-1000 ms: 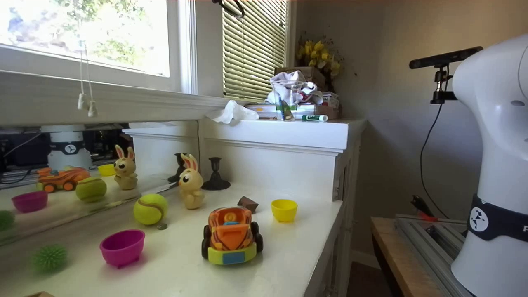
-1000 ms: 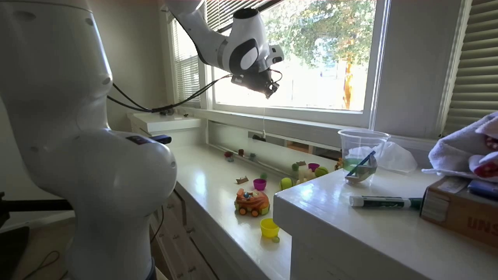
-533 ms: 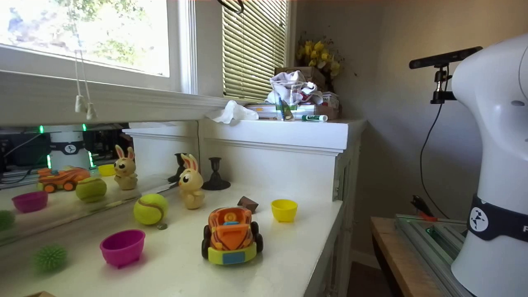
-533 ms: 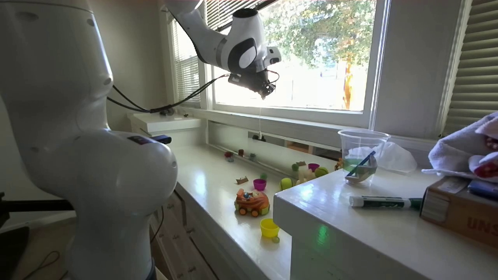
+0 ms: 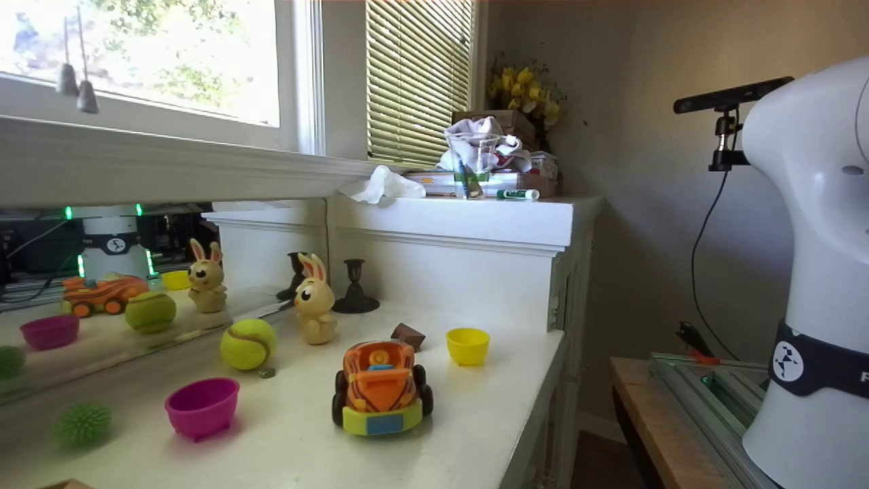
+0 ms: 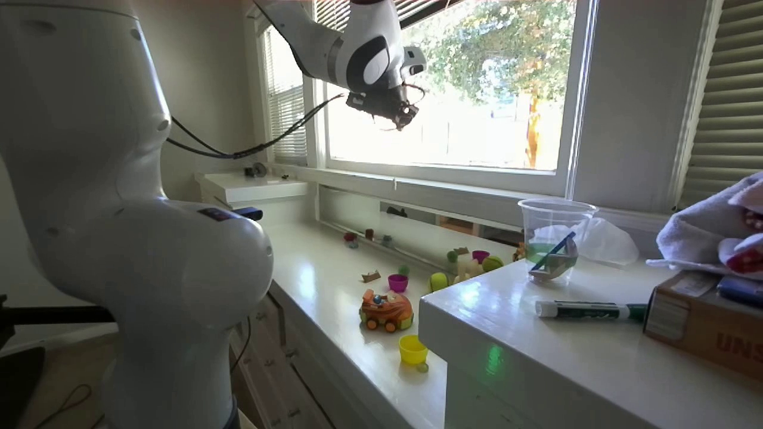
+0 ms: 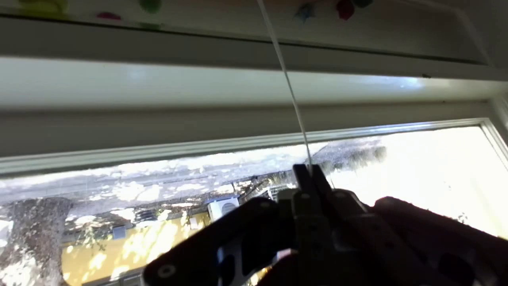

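Note:
A thin white cord [image 7: 289, 85] runs down from the window and enters between the dark fingertips of my gripper [image 7: 310, 167], which is shut on it in the wrist view. In an exterior view the gripper [image 6: 400, 126] hangs high in front of the bright window [image 6: 477, 119], well above the counter. Two pale cord tassels, a higher one [image 5: 67, 80] and a lower one [image 5: 87, 97], dangle before the window pane at the far left in an exterior view; the gripper is outside that picture.
On the white counter [image 5: 292, 441] stand an orange toy car [image 5: 381, 390], a magenta cup [image 5: 202, 407], a yellow cup [image 5: 468, 346], a tennis ball [image 5: 248, 345] and a rabbit toy [image 5: 316, 309]. A clear plastic cup [image 6: 554, 238] and a marker [image 6: 587, 309] sit on the raised ledge.
My gripper has risen and shifted slightly, keeping its hold on the cord. The tassels have been lifted up and to the left in an exterior view. Green lights have come on in the mirror reflection.

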Motion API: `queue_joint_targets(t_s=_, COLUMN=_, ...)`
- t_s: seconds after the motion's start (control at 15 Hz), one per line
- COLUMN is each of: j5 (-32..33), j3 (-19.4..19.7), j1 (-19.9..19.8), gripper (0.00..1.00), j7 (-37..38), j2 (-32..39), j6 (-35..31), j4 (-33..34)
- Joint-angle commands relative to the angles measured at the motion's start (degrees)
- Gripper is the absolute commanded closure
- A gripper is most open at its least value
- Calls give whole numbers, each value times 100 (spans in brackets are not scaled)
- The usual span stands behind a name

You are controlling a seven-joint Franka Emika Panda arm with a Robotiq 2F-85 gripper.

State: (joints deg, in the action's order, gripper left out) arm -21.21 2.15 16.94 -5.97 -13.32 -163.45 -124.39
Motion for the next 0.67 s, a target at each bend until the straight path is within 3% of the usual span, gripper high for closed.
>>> queue_joint_targets(t_s=0.0, j5=247, j3=-28, j1=-210, gripper=100, j7=205, j2=-282, j6=146, j4=167)
queue_joint_targets(t_s=0.6, j5=460, j3=-170, j1=-906, gripper=100, j7=517, j2=-730, j6=178, j4=675)
